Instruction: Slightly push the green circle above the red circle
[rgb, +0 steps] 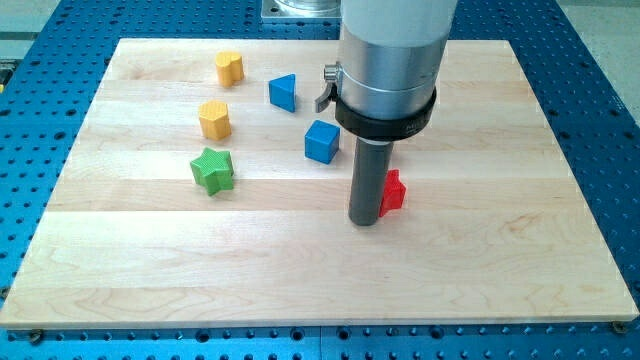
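Observation:
No green circle and no red circle can be made out in the camera view; the arm's wide silver body hides part of the board's upper middle. My tip (365, 222) rests on the wooden board just left of a red block (394, 191), touching or nearly touching it. The red block is partly hidden by the rod and its shape is unclear. A green star-shaped block (213, 170) lies far to the view's left of my tip.
A blue cube (322, 141) sits up and left of my tip. A blue triangular block (284, 92), a yellow heart-like block (230, 67) and a yellow hexagonal block (214, 119) lie toward the view's upper left. The board (320, 280) sits on a blue perforated table.

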